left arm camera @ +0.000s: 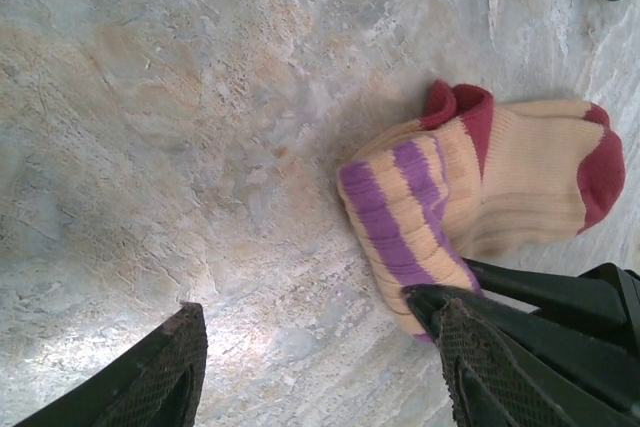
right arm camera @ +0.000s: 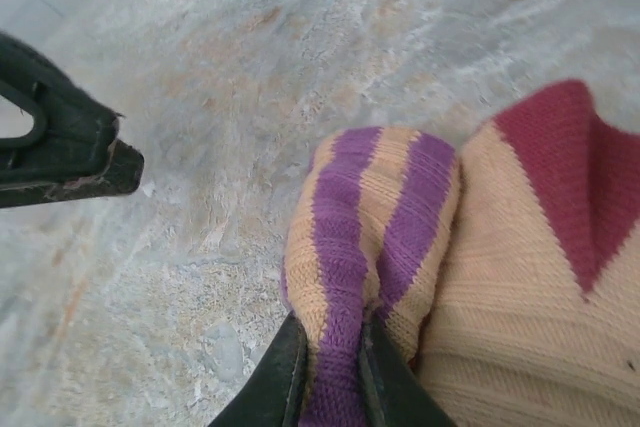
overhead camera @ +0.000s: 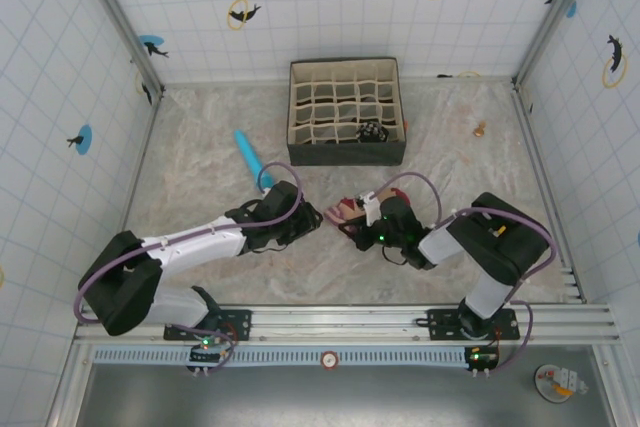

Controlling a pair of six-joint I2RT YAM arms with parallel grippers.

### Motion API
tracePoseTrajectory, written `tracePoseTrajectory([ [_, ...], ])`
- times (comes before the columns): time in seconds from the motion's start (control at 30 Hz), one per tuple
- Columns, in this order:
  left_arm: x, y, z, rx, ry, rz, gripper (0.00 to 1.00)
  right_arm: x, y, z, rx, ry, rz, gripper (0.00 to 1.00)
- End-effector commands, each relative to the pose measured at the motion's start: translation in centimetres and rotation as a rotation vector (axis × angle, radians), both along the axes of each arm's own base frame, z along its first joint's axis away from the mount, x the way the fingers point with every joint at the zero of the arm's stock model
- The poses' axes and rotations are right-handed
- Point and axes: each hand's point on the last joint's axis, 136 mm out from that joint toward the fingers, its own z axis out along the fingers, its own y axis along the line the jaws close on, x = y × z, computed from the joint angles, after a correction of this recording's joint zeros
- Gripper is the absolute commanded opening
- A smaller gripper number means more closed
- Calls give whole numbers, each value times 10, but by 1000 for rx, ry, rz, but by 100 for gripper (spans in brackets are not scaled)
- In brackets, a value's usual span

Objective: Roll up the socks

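Peach ribbed fabric sock with purple-striped cuff and maroon toe and heel: recorded on the mottled beige tabletop, in the near half of the table, between the two grippers and well apart from the box. The sock is seen folded over on itself. In the left wrist view its long axis runs from the striped cuff at lower left to the maroon toe at right; in the top external view it is laid roughly left to right across the table. Dark fabric organiser box with a grid of pale-lined compartments: set at the far middle of the table. A black-and-white striped fabric bundle is held in one compartment of the nearest row, right of centre. Right gripper: fingers drawn narrowly together, with the striped cuff pinched between them. Left gripper: fingers spread wide, one finger placed just beside the cuff; contact with the fabric cannot be judged. Teal-blue cylinder: laid on the tabletop left of the box, apart from the sock and pointing roughly away from the arms.
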Motion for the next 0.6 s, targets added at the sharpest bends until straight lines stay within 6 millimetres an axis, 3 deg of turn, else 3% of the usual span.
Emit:
tracePoseTrajectory([
  [0.0, 2, 2, 1, -5, -15, 23, 62, -33, -20, -39, 24, 347, -65, 0],
  [0.33, 5, -10, -1, -27, -30, 13, 60, -39, -44, -53, 164, 627, -292, 0],
  [0.57, 7, -36, -5, -39, -37, -29, 57, -49, -73, -80, 135, 784, -467, 0],
])
